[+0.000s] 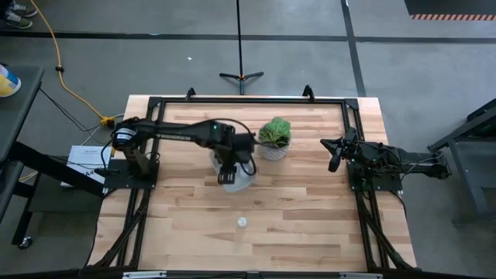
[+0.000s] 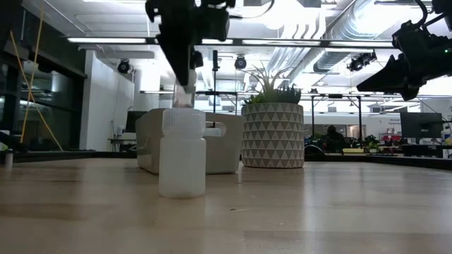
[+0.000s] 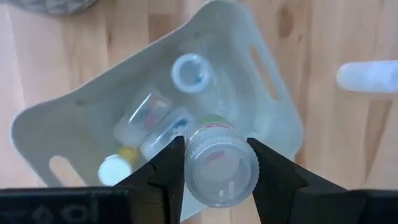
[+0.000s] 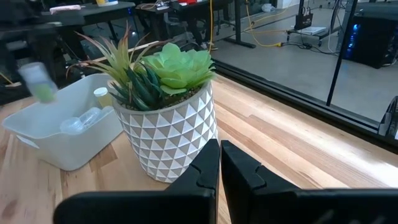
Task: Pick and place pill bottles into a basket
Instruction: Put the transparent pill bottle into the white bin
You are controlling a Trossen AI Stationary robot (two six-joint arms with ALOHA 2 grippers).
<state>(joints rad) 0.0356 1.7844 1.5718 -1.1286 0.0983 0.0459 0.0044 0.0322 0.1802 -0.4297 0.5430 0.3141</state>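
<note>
The pale basket (image 3: pixel 56 124) stands near the table's middle, next to the plant pot, and several pill bottles (image 3: pixel 189 71) lie inside it. My left gripper (image 3: pixel 216 146) hangs over the basket (image 1: pixel 243 183), shut on one translucent pill bottle (image 3: pixel 221 171) with a greenish end. In the right wrist view this bottle (image 4: pixel 37 81) shows above the basket (image 4: pixel 62 134). One more pill bottle (image 1: pixel 242 222) stands upright on its base on the bare table, nearer the front edge; it also shows in the low view (image 2: pixel 182 152). My right gripper (image 1: pixel 335 161) is shut and empty above the table's right side. My left gripper pinches the pill bottle by its round side wall (image 3: pixel 189 165) between its two fingers, one on each side. The fingers come from above, pointing down. The bottle is lifted clear, held over the basket's open top with one round end toward the wrist camera.
A white patterned pot with a green plant (image 1: pixel 273 139) stands just beyond the basket toward the right. A black frame (image 1: pixel 248 101) runs around the table's edges. Bare wood lies in front of the basket around the lone bottle.
</note>
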